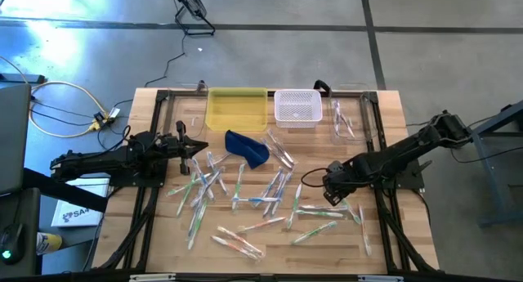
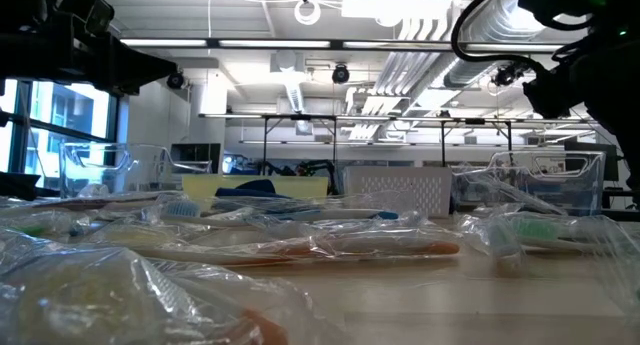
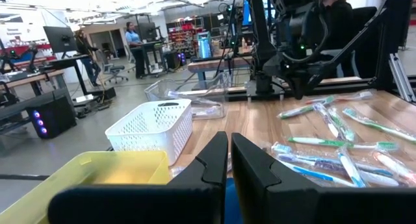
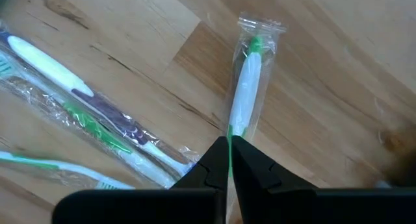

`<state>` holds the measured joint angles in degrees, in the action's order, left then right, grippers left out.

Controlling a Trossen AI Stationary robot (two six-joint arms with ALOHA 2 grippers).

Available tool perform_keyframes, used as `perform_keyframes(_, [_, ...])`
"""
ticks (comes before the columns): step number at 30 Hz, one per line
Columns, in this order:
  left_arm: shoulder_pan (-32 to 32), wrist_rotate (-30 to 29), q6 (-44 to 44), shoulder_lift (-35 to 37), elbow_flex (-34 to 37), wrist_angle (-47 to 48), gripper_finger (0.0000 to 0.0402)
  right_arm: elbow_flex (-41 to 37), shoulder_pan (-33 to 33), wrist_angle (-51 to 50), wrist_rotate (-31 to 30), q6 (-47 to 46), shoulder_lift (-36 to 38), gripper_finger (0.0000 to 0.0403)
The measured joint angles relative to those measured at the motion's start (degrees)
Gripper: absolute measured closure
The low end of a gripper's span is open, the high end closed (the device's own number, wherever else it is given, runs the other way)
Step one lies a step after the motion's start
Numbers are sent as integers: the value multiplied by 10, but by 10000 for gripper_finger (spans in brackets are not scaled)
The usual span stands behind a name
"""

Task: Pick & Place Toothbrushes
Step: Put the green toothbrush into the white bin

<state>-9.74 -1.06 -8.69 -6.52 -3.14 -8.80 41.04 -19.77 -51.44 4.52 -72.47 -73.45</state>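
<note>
Your left gripper [image 1: 196, 148] hung over the table's [image 1: 384, 127] left side with its fingers [image 3: 214, 162] pressed together on nothing, toothbrushes [image 1: 245, 192] scattered just beside it. Behind sat a yellow bin [image 1: 237, 109] and a white basket [image 1: 297, 106], with a blue pouch [image 1: 249, 147] in front of the bin. Your right gripper [image 4: 229, 141] was down at the table's right side, its fingers shut on nothing just above a wrapped green-and-white brush [image 4: 246, 87] lying on the wood.
</note>
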Motion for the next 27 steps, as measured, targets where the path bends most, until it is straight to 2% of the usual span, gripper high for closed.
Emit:
perform_keyframes(8, [0, 0, 0, 0, 0, 12, 385, -2, 0, -3, 1, -20, 0, 277])
perform_keyframes(11, [0, 0, 0, 0, 0, 19, 385, -15, -1, 8, 5, -37, 0, 253])
perform_keyframes(27, [0, 0, 0, 0, 0, 19, 385, -77, -1, 74, 4, -75, 0, 254])
